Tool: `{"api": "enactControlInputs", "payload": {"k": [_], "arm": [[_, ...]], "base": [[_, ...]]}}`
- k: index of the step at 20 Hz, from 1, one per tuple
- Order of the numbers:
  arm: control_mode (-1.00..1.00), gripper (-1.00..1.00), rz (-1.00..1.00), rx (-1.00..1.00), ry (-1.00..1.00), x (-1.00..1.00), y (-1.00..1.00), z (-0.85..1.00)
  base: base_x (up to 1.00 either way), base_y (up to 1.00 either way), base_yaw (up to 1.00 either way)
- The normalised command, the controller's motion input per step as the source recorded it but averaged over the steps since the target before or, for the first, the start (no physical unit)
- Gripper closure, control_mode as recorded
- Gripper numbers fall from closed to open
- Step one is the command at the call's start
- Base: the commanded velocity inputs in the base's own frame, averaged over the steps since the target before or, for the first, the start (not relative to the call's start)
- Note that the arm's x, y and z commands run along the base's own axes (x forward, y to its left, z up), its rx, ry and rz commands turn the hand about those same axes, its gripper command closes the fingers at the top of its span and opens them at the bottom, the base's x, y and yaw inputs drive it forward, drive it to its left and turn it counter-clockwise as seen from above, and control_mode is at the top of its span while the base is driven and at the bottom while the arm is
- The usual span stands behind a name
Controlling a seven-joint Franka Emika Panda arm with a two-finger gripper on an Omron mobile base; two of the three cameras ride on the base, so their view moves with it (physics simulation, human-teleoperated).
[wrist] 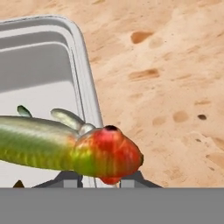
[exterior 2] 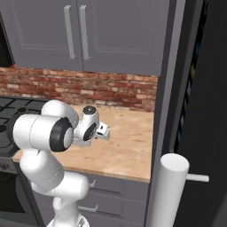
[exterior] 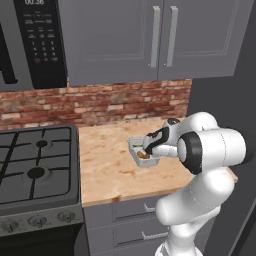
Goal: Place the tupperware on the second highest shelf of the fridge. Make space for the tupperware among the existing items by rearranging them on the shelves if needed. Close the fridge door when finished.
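Note:
The tupperware (exterior: 137, 150) sits on the wooden counter (exterior: 105, 165), a little left of the fridge (exterior: 225, 95). In the hand view the tub (wrist: 43, 65) fills the left side, and a green strip of food with a red end (wrist: 87, 151) lies across its right wall. My gripper (exterior: 149, 149) reaches down onto the tub's right rim. Its two fingertips (wrist: 131, 178) stand close together, one on each side of that wall, so the gripper (wrist: 99, 179) looks shut on it. The fridge door (exterior 2: 208, 111) is dark, and its white bar handle (exterior 2: 175, 190) is at the lower right. The shelves and the other items are hidden.
A gas stove (exterior: 35, 165) stands left of the counter, below a microwave (exterior: 30, 40). Grey wall cabinets (exterior: 150, 35) hang above a brick backsplash (exterior: 100, 102). Drawers (exterior: 135, 207) run below the counter's edge. Bare counter (exterior 2: 128, 146) lies between the tub and the fridge.

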Motion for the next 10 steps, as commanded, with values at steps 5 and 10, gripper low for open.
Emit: {"api": "enactControlInputs", "payload": {"k": [5,10], "arm": [[-1.00,1.00,-0.01,0.00,0.00,-0.13,0.00,0.00],[-1.00,1.00,-0.05,-0.01,0.00,-0.74,0.12,0.30]], "base": [[0.00,0.00,0.00],[0.00,0.00,0.00]]}}
